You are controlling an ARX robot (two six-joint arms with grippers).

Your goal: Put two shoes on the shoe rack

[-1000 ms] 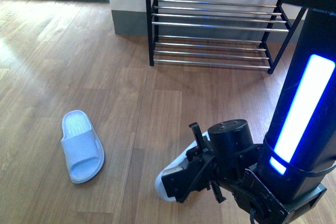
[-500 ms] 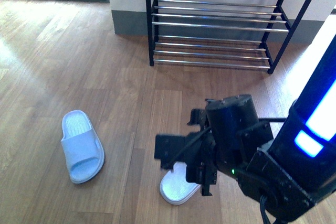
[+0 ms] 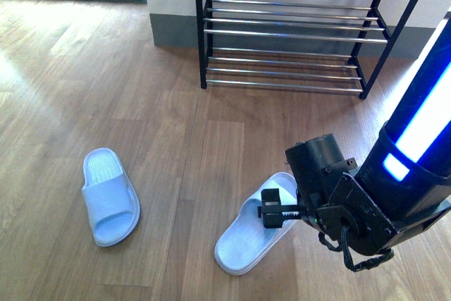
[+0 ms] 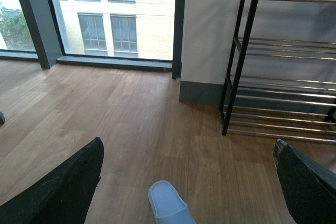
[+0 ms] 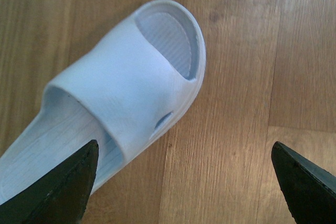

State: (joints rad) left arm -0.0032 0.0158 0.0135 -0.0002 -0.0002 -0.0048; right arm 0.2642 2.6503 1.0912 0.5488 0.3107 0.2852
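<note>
Evidently the right gripper (image 5: 184, 148) hangs released above the near slide (image 5: 118, 103), its dark fingers (image 5: 58, 187) spread wide to either side and touching nothing. The left gripper (image 4: 187, 142) is likewise spread and empty, with a slide toe (image 4: 167, 207) on the floor below it; which of the pair that is cannot be told. In the front view the near slide lies sole-down on the wooden floor (image 3: 176, 118), toe turned roughly toward the shoe rack (image 3: 292, 33), while its mate (image 3: 110, 197) lies well apart to the left. No grey sneakers show in any view. The slide looks light and rubbery, likely to flex and spring under a pinch, and its smooth skin may slip. The broad strap over the instep seems the best hold, one finger under it and one over. The floor is flat, glossy plank, so the slide could skate if nudged. The rack stands against a pale wall (image 4: 210, 24) beside a tall window (image 4: 105, 14), its chrome rods thin and gapped
</note>
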